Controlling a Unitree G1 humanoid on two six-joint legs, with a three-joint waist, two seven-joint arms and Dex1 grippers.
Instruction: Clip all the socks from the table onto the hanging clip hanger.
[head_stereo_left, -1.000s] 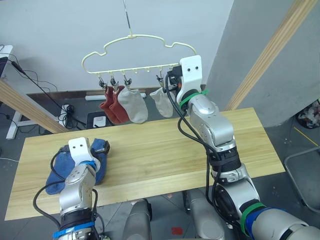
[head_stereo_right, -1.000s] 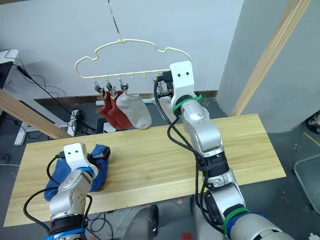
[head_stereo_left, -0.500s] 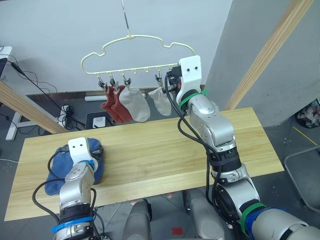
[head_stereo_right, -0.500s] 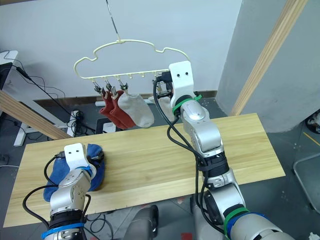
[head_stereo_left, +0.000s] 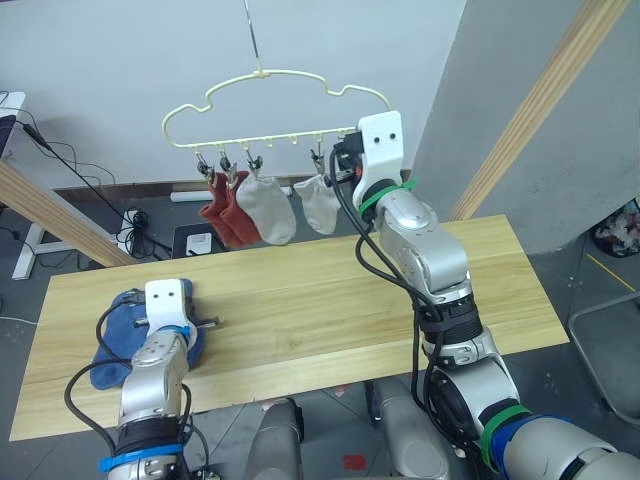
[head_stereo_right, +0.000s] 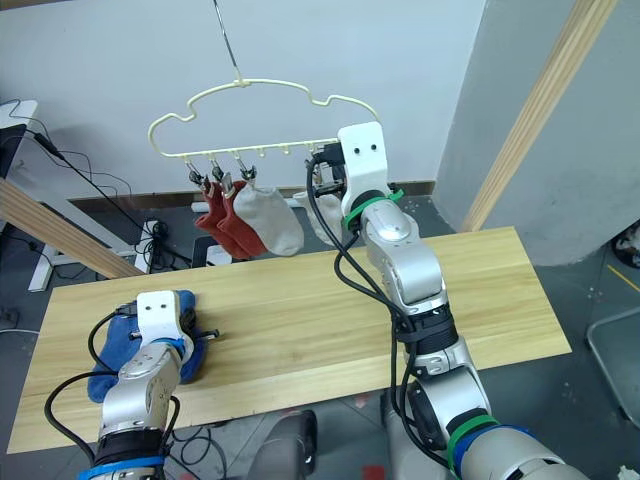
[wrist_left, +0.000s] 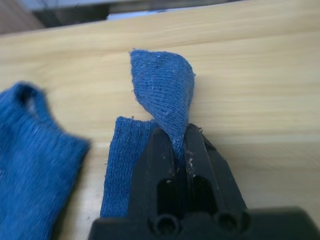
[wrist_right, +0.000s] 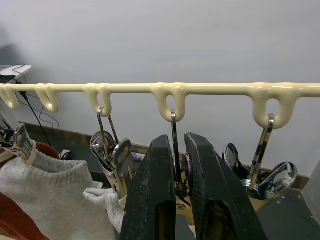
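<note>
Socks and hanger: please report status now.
Left gripper shut on blue sock at table. Right gripper pinching a clip on hanger. Four socks hung; nothing in the way.

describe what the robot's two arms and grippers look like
Both arms are silver-grey metal segments with black joints and looping black cables. Each wrist carries a white plastic block, the right with two dark holes. The fingers are matte black. Green tape bands the right arm, blue tape the left.
</note>
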